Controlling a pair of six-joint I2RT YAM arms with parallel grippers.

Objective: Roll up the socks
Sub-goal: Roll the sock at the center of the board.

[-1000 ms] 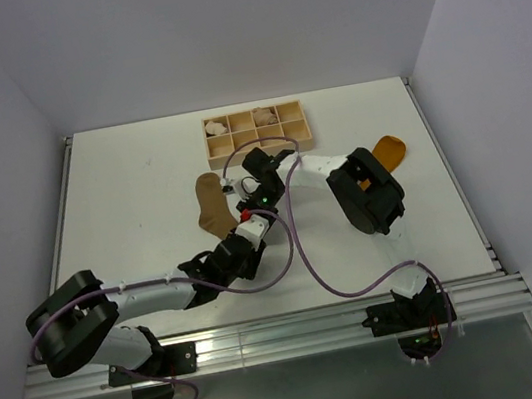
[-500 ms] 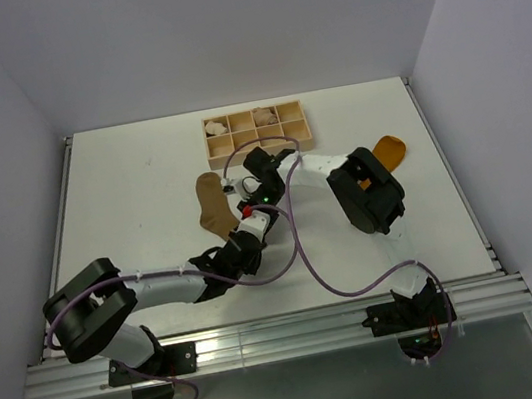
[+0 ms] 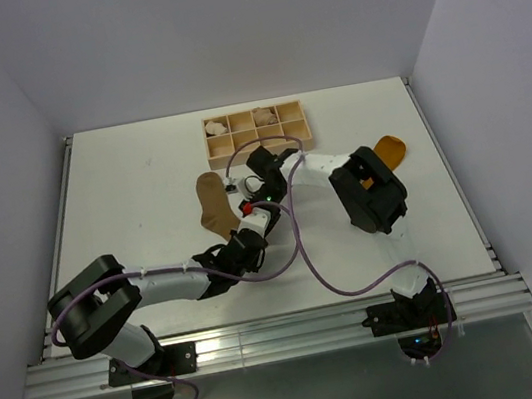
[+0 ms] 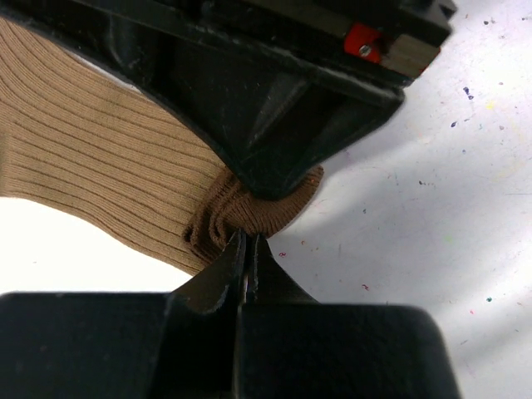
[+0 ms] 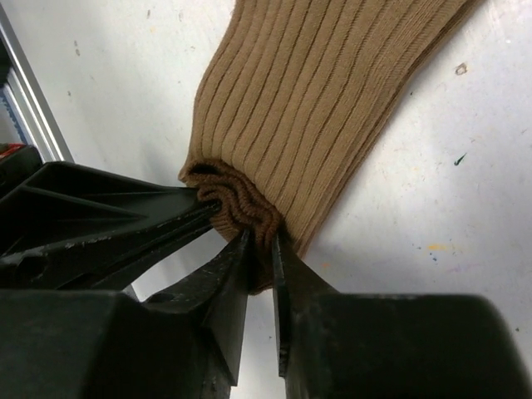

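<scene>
The tan-brown sock [image 3: 210,200] lies flat at the table's middle, with its near end bunched into folds. My left gripper [image 3: 243,227] is shut on that bunched end [image 4: 249,212], its tips [image 4: 248,243] pinching the fabric. My right gripper [image 3: 245,213] comes in from the opposite side and is opening on the same bunch [image 5: 241,208], with a fold still between its jaws [image 5: 262,245]. The left fingers [image 5: 125,224] show in the right wrist view. The mustard-orange sock [image 3: 390,149] lies at the right, partly hidden behind the right arm.
A wooden compartment tray [image 3: 259,143] stands at the back of the table, with pale beige fabric bundles [image 3: 264,115] in its far compartments. Purple cables [image 3: 299,245] loop over the table near the arms. The right arm's elbow [image 3: 372,198] rises beside the mustard-orange sock.
The left arm's shoulder and elbow have swung to the right. Both grippers stay on the sock's bunched end, shifted slightly.
</scene>
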